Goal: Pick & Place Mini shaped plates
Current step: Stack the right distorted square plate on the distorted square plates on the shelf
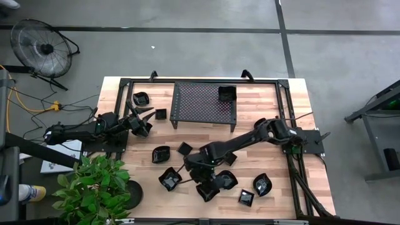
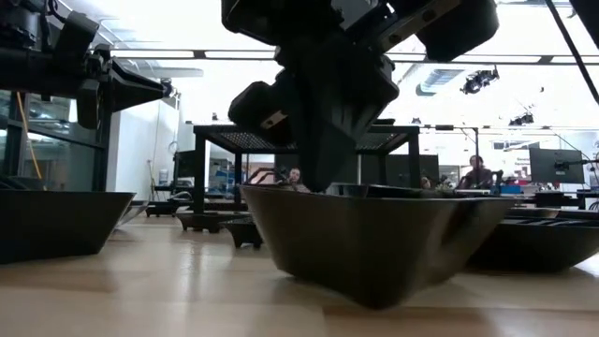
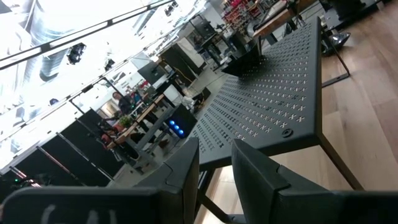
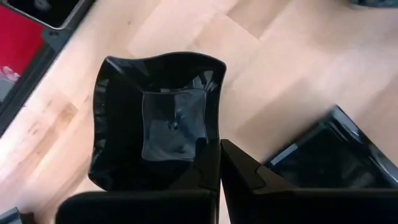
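Note:
Several small glossy black plates lie scattered on the wooden table (image 1: 275, 162); one more (image 1: 226, 94) sits on the black mesh rack (image 1: 204, 104). My right gripper (image 1: 201, 179) reaches down near the table's front edge and is shut on a square, wavy-rimmed plate (image 4: 155, 124), which fills the middle of the low view (image 2: 365, 243). My left gripper (image 1: 142, 122) waits at the table's left, level, pointing at the rack (image 3: 273, 106), its fingers a little apart (image 3: 214, 168) with nothing between them. My right gripper pinches the plate's side wall at the rim (image 4: 212, 144), one finger inside the dish and one outside. The fingers slant down from the far right (image 2: 328, 178). The plate sits upright below them, its base (image 2: 374, 301) at the table top; whether it is lifted I cannot tell.
Other plates crowd close around the held one: one to its left (image 1: 169, 179), some to its right (image 1: 226, 180) (image 1: 246, 198) (image 1: 262, 184), two farther back (image 1: 161, 154) (image 1: 184, 148). A potted plant (image 1: 94, 184) overhangs the near left corner. A black frame (image 1: 294, 169) edges the table.

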You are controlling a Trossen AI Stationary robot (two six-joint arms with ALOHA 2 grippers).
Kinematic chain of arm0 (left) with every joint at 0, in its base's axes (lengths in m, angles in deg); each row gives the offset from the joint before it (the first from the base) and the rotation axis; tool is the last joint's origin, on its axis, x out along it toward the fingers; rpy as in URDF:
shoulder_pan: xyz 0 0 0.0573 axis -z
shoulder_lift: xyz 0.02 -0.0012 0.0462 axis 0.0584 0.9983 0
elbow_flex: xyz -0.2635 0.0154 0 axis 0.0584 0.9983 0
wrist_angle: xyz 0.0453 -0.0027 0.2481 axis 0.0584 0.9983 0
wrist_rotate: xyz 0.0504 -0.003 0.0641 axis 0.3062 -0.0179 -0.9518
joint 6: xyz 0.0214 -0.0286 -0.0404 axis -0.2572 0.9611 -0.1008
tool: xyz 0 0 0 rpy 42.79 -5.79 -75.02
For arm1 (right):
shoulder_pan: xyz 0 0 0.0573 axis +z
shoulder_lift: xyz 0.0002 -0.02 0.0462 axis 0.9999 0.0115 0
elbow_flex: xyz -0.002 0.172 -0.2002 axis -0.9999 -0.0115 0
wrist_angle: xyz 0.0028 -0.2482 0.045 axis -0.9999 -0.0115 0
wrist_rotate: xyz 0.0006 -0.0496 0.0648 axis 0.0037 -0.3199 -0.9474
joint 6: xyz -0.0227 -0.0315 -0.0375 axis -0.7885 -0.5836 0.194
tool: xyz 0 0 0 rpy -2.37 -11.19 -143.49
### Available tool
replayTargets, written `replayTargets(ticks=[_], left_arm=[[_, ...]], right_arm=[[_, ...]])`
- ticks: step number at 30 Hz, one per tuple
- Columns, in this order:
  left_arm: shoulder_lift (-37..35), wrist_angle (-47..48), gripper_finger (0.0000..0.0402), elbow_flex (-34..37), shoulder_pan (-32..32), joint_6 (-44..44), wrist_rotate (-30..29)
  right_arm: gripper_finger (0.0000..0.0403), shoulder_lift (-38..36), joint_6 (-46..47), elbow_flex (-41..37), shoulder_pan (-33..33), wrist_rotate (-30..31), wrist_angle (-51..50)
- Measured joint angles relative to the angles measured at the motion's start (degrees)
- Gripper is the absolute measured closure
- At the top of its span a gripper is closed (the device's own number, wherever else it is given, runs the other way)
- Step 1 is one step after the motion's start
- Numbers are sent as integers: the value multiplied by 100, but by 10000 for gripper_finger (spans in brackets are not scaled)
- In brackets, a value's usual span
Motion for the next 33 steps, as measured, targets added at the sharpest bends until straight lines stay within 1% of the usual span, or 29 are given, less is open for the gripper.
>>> replayTargets(ticks=[4,19,25,33], left_arm=[[0,1,309,0,0,1,0],[0,1,309,0,1,1,2],[0,0,309,0,0,0,3],[0,-1,309,0,0,0,4]], right_arm=[[403,-102,78,0,-2,67,-150],[403,-272,193,4,-4,62,-216],[403,-273,183,4,-4,58,-287],[403,-62,20,-9,-32,145,-320]])
